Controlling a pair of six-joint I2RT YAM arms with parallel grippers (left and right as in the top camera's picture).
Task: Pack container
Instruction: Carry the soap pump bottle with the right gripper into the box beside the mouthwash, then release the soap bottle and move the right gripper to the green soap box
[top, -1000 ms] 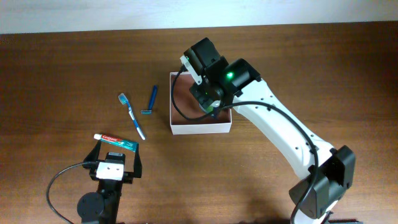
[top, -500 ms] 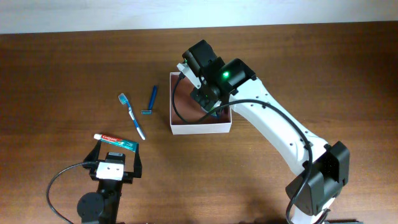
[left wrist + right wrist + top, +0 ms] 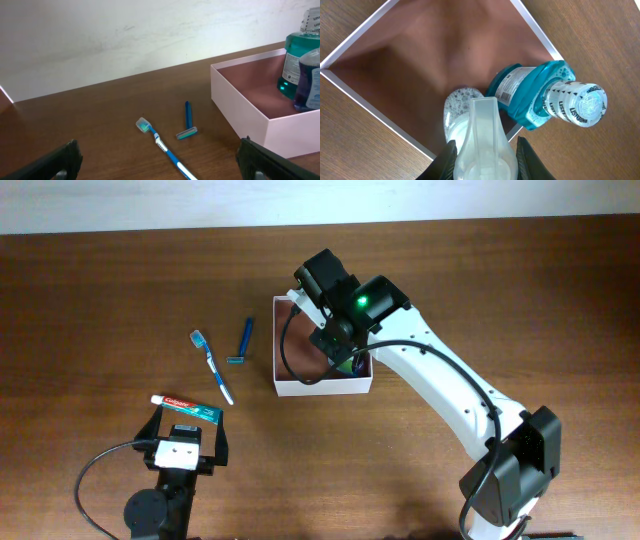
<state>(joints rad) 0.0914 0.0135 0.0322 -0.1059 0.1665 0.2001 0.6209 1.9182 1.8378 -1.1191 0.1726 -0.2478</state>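
The container is a square white box with a reddish-brown inside; it also shows in the left wrist view and the right wrist view. A teal mouthwash bottle with a white cap stands in its corner, also seen from the left wrist. My right gripper is shut on a bluish bottle with a pale translucent cap, holding it upright inside the container beside the mouthwash. My left gripper is open and empty, near the table's front left.
A blue toothbrush and a blue razor lie left of the container. A toothpaste tube lies just ahead of my left gripper. The right arm reaches over the container from the right.
My right gripper has shifted slightly left and down over the container with the bottle still in it. The left arm has not moved.
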